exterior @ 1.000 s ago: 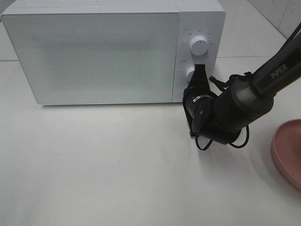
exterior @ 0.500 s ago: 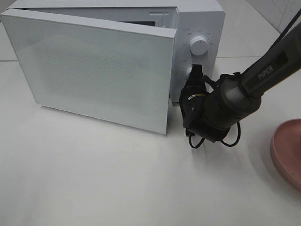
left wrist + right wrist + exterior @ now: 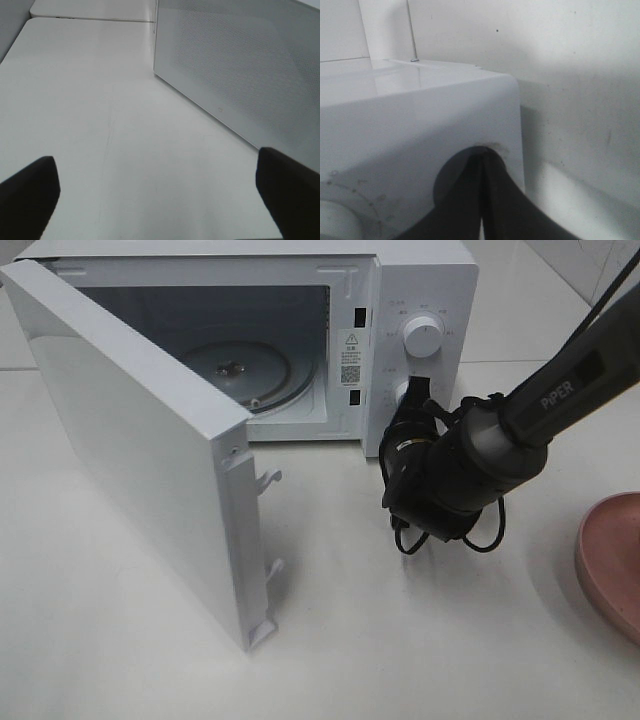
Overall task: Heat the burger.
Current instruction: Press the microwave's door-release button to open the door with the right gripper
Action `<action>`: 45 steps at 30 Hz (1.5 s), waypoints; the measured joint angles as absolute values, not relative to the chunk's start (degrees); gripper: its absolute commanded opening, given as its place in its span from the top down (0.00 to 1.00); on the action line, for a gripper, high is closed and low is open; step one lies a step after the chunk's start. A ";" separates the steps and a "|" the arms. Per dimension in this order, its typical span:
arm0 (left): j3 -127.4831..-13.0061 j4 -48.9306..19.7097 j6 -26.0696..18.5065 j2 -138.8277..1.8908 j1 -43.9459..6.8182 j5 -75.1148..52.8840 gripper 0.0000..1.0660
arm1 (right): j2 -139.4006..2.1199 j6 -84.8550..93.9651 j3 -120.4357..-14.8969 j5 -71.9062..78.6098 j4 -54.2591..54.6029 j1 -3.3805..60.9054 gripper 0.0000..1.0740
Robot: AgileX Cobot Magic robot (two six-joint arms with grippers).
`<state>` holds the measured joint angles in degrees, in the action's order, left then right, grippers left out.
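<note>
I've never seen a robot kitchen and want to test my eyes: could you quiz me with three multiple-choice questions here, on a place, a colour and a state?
1. Where is the tip of the black right gripper?
A. at the lower round control of the white box-shaped microwave
B. against the back wall
C. high in the air
2. What colour is the round plate at the scene's right edge?
A. blue
B. pink
C. green
3. How is the microwave's flat white door?
A. shut
B. swung wide open
C. taken off
Answers: 1 A, its closed fingers meet that control; 2 B, the rim shows pink; 3 B, the glass turntable inside is exposed.
</note>
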<state>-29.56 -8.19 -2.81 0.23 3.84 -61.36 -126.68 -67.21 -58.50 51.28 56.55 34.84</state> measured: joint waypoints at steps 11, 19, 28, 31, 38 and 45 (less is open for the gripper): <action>-29.56 -8.19 -2.81 0.23 3.84 -61.36 0.06 | -125.94 -65.78 -57.70 50.19 55.98 34.84 1.00; -29.56 -8.19 -2.81 0.23 3.84 -61.36 0.06 | -123.59 -61.42 -55.86 46.75 52.88 33.58 1.00; -29.56 -8.19 -2.81 0.23 3.84 -61.36 0.06 | -119.58 -54.09 -52.43 42.57 51.34 33.29 1.00; -29.56 -8.19 -2.81 0.23 3.84 -61.36 0.06 | -118.43 -51.05 -51.51 40.45 51.74 33.29 1.00; -29.56 -8.19 -2.81 0.23 3.84 -61.36 0.06 | -113.85 -44.69 -47.15 38.79 52.20 33.29 1.00; -29.56 -8.19 -2.81 0.23 3.84 -61.36 0.06 | -105.48 -36.84 -41.20 31.00 46.47 33.29 0.99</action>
<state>-29.56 -8.19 -2.81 0.23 3.84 -61.36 -105.48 -36.84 -41.20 31.00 46.47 33.29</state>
